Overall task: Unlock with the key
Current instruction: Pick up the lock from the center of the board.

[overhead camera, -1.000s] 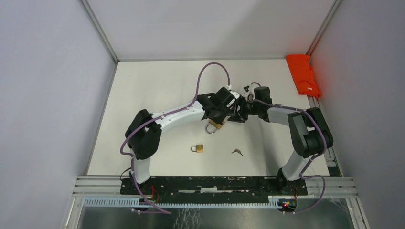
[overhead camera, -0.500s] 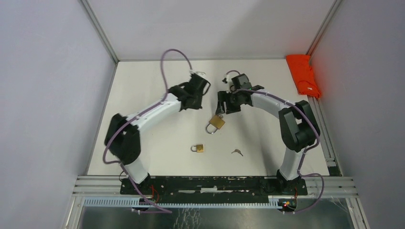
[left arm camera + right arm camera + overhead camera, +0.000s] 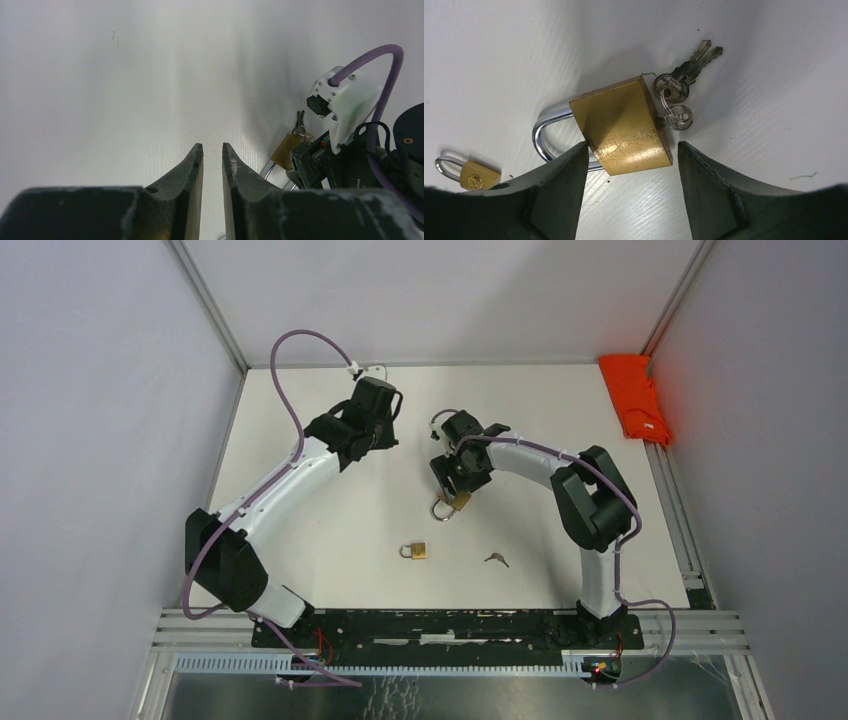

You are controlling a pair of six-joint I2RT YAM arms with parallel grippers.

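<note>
A large brass padlock lies flat on the white table, its steel shackle to the left. A key sits in its end face, with two more keys on the same ring. My right gripper is open just above it, one finger on each side of the brass body and clear of it. From above, the right gripper covers part of the padlock. My left gripper hovers over bare table at the far left, jaws a narrow gap apart and empty.
A small brass padlock and a loose key lie nearer the arm bases. An orange cloth sits at the far right corner. Grey walls close in the table on three sides.
My left gripper has pulled away from the large padlock toward the far left and its jaws have parted slightly. My right gripper has swung left and down over the padlock.
</note>
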